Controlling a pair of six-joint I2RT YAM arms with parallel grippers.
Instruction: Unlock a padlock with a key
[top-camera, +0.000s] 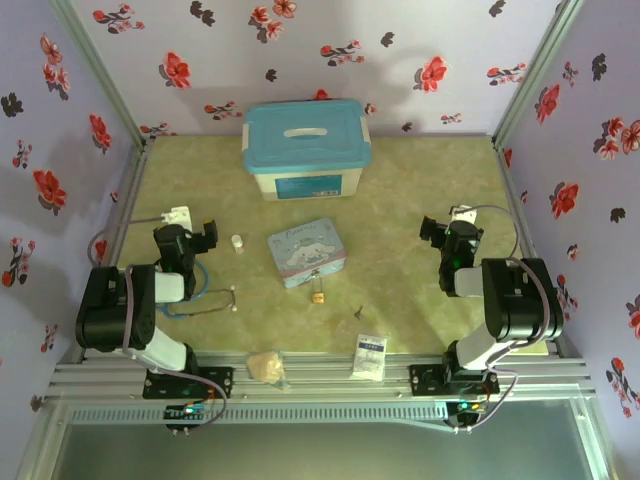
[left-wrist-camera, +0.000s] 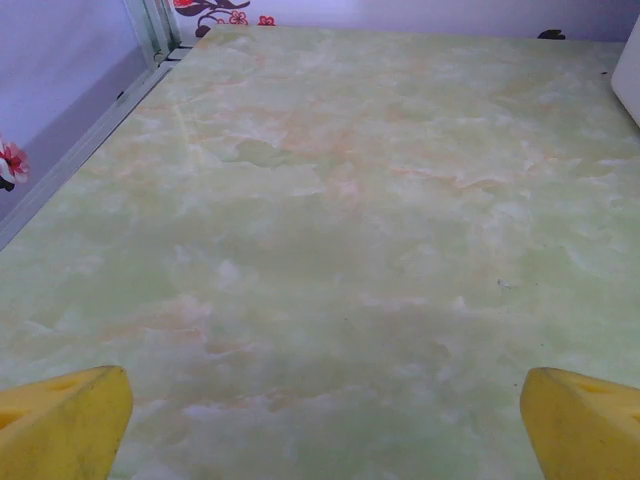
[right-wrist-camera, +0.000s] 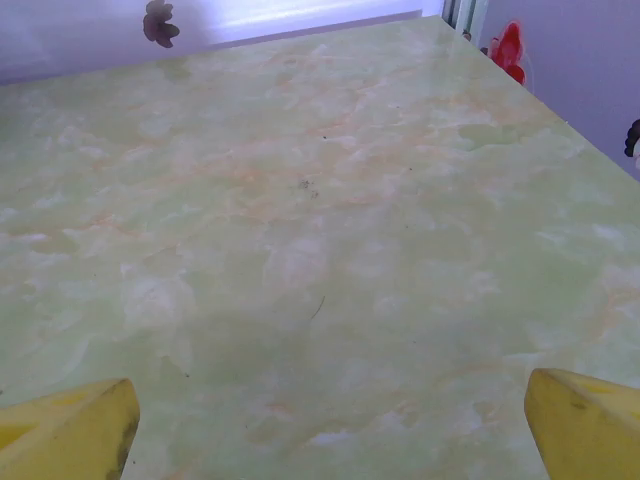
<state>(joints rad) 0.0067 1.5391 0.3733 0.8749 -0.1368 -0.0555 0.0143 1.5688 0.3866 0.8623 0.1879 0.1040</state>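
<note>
Padlock (top-camera: 318, 297) sits on the table just below the cartoon tin (top-camera: 307, 252), centre of the top view, with the key (top-camera: 358, 313) lying apart at its lower right. You've got nothing done yet, by the look of it: left gripper (top-camera: 207, 233) and right gripper (top-camera: 433, 230) both stand wide open and empty, well off to either side. Grabbing the key, steadying the lock, inserting and turning all lie ahead.
</note>
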